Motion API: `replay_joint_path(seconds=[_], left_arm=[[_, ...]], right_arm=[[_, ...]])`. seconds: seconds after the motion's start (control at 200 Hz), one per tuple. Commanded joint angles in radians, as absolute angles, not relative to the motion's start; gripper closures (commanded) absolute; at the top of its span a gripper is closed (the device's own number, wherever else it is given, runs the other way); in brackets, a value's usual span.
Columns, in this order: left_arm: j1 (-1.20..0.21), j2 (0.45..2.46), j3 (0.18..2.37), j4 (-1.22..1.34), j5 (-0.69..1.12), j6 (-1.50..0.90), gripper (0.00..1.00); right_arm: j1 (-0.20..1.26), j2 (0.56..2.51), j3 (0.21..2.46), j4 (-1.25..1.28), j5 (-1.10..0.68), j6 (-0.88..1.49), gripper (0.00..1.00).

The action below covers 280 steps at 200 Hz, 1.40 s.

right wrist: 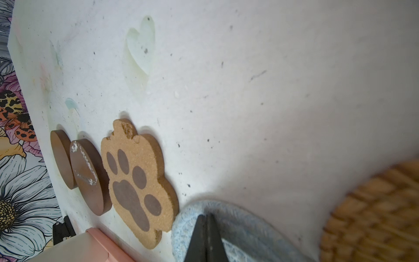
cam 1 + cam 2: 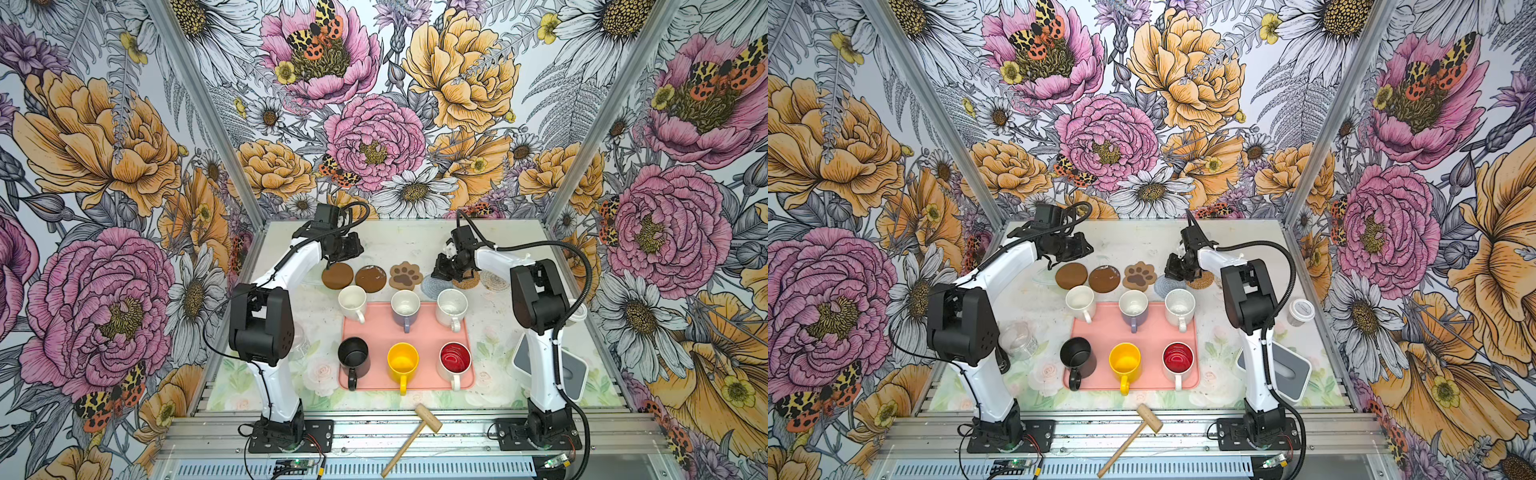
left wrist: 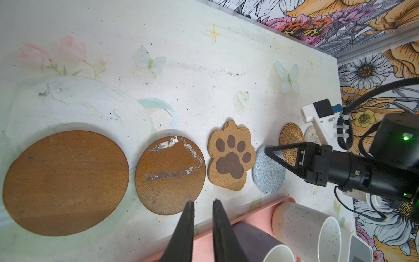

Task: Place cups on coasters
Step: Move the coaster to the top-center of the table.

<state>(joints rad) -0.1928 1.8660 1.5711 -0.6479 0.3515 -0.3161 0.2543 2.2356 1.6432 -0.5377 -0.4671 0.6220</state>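
Six coasters lie in a row at the back: two brown discs, a paw-shaped one, a grey-blue woven one, a tan woven one and a pale one. In front stand the white, lavender, speckled white, black, yellow and red-inside cups. My left gripper hovers by the scuffed brown disc, slightly open and empty. My right gripper is shut, its tips on the grey-blue coaster.
A pink tray carries most cups; the white and black ones overhang its left edge. A wooden mallet lies on the front rail. A glass jar stands left; a lidded paper cup and a grey-white box stand right.
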Motion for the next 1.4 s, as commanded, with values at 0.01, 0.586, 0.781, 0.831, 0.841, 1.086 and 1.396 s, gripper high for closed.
replay_joint_path(seconds=[0.01, 0.586, 0.781, 0.831, 0.841, 1.086, 1.396], left_arm=[[-0.187, 1.83, 1.556, -0.622, 0.327, -0.327, 0.81], [-0.2, 1.831, 1.552, -0.605, 0.328, -0.334, 0.81], [-0.205, 1.793, 1.545, -0.603, 0.327, -0.336, 0.82], [-0.205, 1.788, 1.542, -0.6, 0.328, -0.336, 0.81], [-0.205, 1.787, 1.541, -0.6, 0.327, -0.337, 0.81], [-0.204, 1.772, 1.525, -0.598, 0.325, -0.334, 0.82], [-0.205, 1.77, 1.516, -0.597, 0.326, -0.336, 0.82]], right_arm=[[0.228, 2.233, 1.667, -0.548, -0.409, 0.597, 1.0], [0.226, 2.011, 1.535, -0.546, -0.422, 0.523, 1.0], [0.237, 2.013, 1.454, -0.545, -0.427, 0.526, 1.0], [0.243, 2.025, 1.445, -0.545, -0.423, 0.522, 1.0], [0.244, 2.028, 1.445, -0.545, -0.422, 0.523, 1.0], [0.261, 2.1, 1.471, -0.546, -0.421, 0.522, 1.0], [0.262, 2.202, 1.528, -0.546, -0.407, 0.548, 1.0]])
